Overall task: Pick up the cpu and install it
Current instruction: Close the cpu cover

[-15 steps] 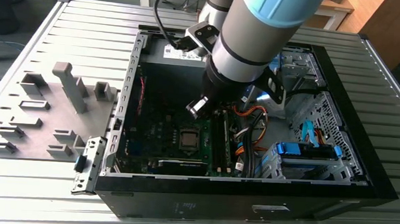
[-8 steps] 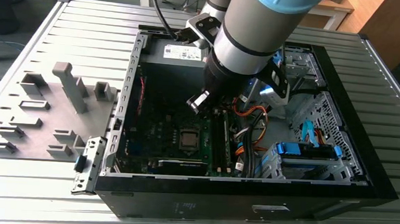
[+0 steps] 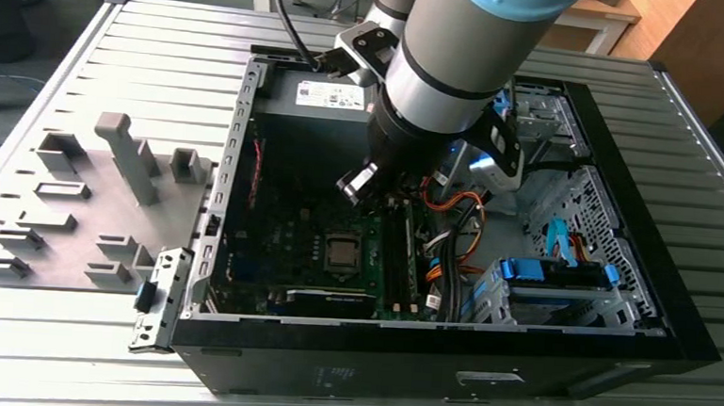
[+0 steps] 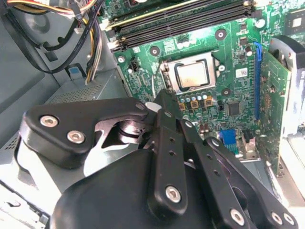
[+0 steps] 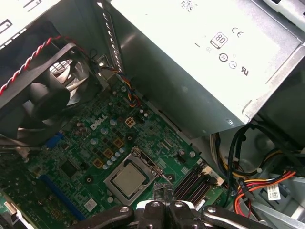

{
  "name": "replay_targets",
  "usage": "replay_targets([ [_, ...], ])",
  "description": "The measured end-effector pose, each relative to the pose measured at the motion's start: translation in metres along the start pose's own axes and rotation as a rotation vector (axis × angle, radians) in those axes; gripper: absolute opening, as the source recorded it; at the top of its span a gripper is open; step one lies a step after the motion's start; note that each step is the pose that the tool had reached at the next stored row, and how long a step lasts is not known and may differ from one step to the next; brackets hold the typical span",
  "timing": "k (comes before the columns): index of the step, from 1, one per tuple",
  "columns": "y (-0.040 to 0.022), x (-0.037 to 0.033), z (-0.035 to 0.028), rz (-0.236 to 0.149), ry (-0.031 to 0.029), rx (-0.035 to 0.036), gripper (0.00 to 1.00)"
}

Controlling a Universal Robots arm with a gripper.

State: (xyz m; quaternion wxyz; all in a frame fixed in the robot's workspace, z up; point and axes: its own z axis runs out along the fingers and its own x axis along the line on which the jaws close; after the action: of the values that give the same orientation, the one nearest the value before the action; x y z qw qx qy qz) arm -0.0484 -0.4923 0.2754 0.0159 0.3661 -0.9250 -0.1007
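Inside the open computer case [image 3: 657, 306], which lies on its side on the ribbed metal bench [image 3: 119, 65], the arm reaches down over the green motherboard [image 3: 332, 277]. The tool [image 3: 381, 197] hangs above the board, near the socket, and touches nothing that can be seen. Its black linkage bars fill the near part of both wrist views; the tips [image 4: 164, 98] appear drawn close together with nothing between them.

The cpu [image 4: 193, 75] sits flat in its socket on the motherboard, silver-grey top facing up, framed by the metal socket bracket [image 4: 164, 71]. The first wrist view shows it likewise [image 5: 129, 180], seated square in the socket, just beside the tool tip [image 5: 162, 193]. In the exterior view the cpu [image 3: 337, 249] lies a little below the tool, apart from it.

Black memory slots [image 4: 181, 21] run beside the socket. A blue slot [image 4: 258, 81] stands on the socket's other side. The grey power supply with a white label [image 5: 200, 62] occupies one end of the case, with a black fan [image 5: 38, 95] next to it. Orange and yellow cables [image 5: 267, 183] trail near the memory slots. A grey fixture plate with upright blocks [image 3: 98, 196] rests on the bench at the exterior view's left of the case.
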Motion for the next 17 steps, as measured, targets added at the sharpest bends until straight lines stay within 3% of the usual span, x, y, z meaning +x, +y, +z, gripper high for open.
replay_targets([
  [17, -0.0011, 0.0024, 0.0032, 0.000, 0.0001, 0.0001, 0.11],
])
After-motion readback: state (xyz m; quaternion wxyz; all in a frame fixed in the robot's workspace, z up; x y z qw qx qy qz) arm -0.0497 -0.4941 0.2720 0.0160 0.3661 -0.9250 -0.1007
